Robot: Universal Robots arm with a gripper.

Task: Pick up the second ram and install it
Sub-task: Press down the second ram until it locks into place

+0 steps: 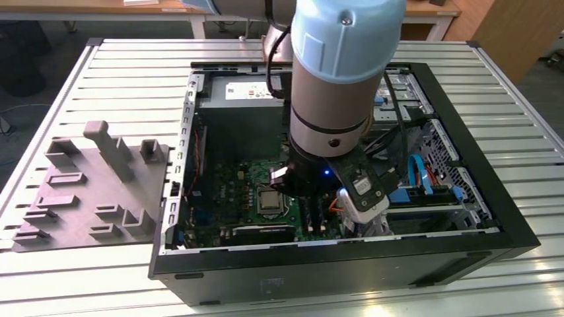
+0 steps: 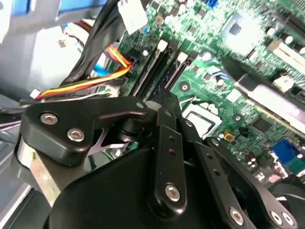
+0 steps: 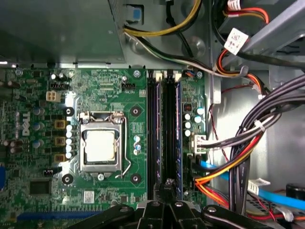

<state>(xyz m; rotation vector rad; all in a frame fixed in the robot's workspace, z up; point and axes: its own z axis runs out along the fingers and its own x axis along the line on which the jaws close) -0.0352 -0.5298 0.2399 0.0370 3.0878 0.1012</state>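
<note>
My gripper (image 1: pixel 304 198) reaches down into the open computer case (image 1: pixel 493 218), just above the black memory slots (image 3: pixel 165 129) beside the processor socket (image 3: pixel 100 145). Its fingertips (image 3: pixel 167 183) meet in a shut pose at the near end of the slots, with nothing visible between them. In the first wrist view, two thin blue strips stand edge-on in the slot rails, one ram (image 3: pixel 178 133) and another (image 3: pixel 157 129). I cannot tell which of them is the second ram. In the second wrist view my gripper (image 2: pixel 164 100) points at the slots (image 2: pixel 159 67) and their white end clips.
Bundles of black, orange and yellow cables (image 3: pixel 248 143) and a blue cable (image 3: pixel 267 195) crowd the bay beside the slots. The power supply (image 1: pixel 242 92) fills the far end of the case. A grey moulded holder (image 1: pixel 88 191) lies on the slatted table at the exterior view's left.
</note>
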